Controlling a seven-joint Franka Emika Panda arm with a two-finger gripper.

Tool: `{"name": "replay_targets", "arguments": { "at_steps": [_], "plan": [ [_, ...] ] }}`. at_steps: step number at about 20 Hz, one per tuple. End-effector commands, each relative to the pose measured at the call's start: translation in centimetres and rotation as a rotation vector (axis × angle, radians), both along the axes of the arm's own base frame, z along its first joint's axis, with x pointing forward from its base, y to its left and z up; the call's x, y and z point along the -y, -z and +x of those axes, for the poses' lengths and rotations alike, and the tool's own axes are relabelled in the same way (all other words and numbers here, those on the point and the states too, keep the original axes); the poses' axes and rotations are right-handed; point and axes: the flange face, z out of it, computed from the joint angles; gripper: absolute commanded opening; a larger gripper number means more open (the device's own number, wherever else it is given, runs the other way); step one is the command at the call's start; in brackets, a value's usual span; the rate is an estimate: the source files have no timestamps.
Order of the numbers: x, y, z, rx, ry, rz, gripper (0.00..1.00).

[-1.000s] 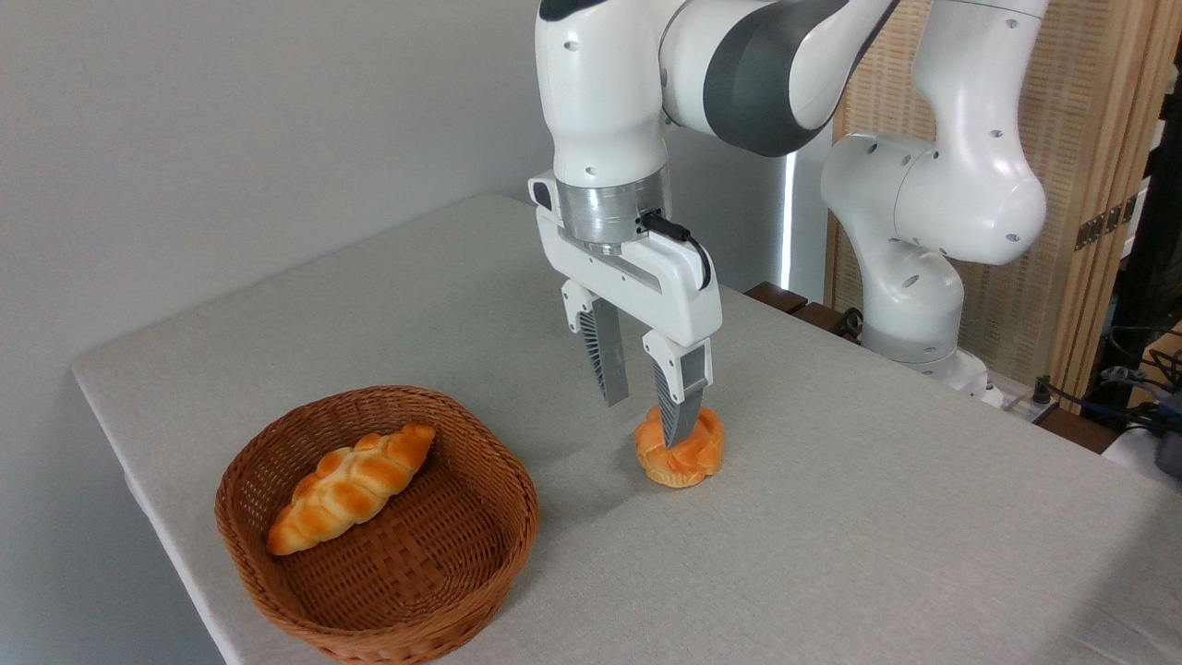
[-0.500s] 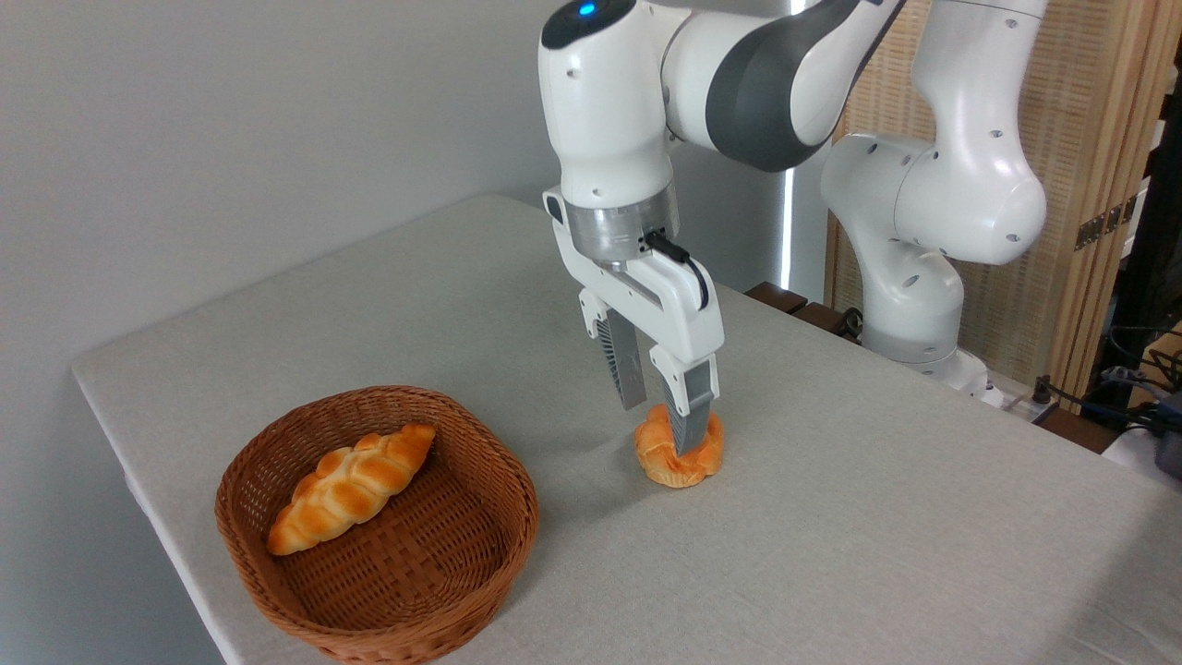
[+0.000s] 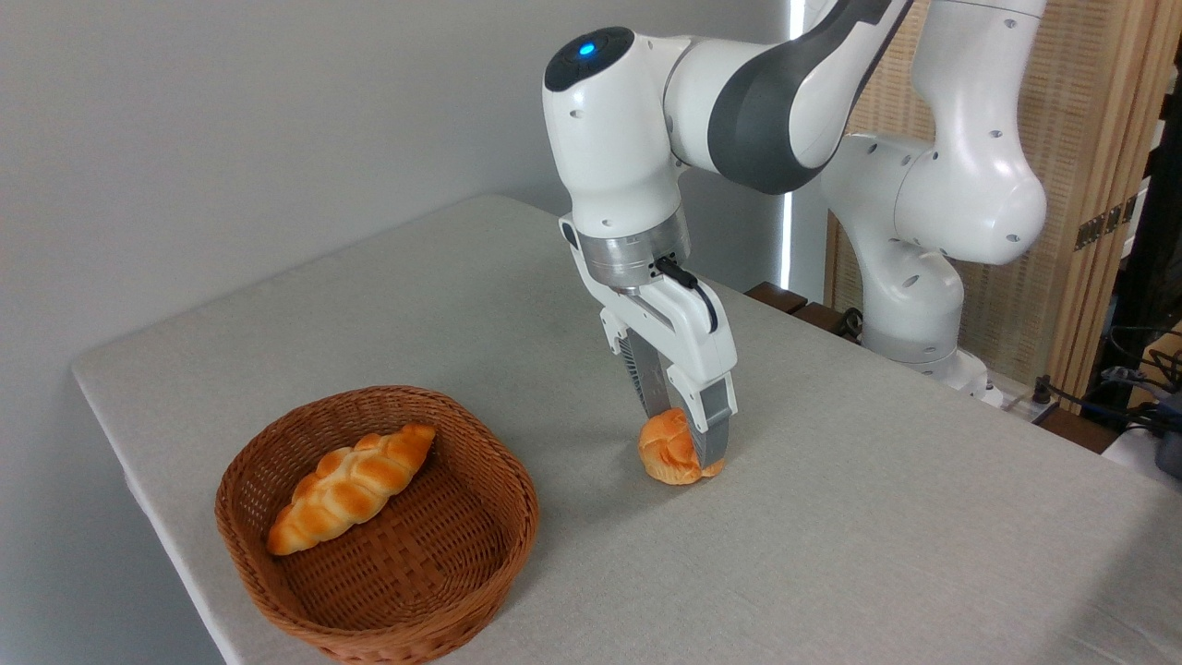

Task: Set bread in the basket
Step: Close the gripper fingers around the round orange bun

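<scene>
We are lowering our open gripper (image 3: 685, 436) around the small knotted bun (image 3: 671, 449), which is sitting on the grey table (image 3: 877, 517) to the right of the wicker basket (image 3: 480, 554), so the carry runs leftward.

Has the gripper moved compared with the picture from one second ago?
Yes. The gripper has come down toward the table, still open around the bun; the basket stayed put.
</scene>
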Motion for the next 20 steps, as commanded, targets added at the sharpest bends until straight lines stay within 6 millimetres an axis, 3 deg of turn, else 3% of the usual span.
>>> {"name": "replay_targets", "arguments": {
  "at_steps": [1, 3, 6, 10, 16, 20],
  "plan": [
    [-0.4, 0.4, -0.6, -0.024, 0.022, 0.008, 1.00],
    [-0.5, 0.4, -0.6, -0.024, 0.020, 0.007, 0.95],
    [-0.5, 0.2, -0.5, -0.021, 0.021, 0.009, 0.66],
    [-1.5, 0.3, -0.7, -0.034, -0.001, 0.000, 0.53],
    [-1.5, 0.2, -0.8, -0.038, -0.004, 0.001, 0.41],
    [-1.5, -0.1, -0.7, -0.030, -0.008, 0.000, 0.41]
  ]
}}
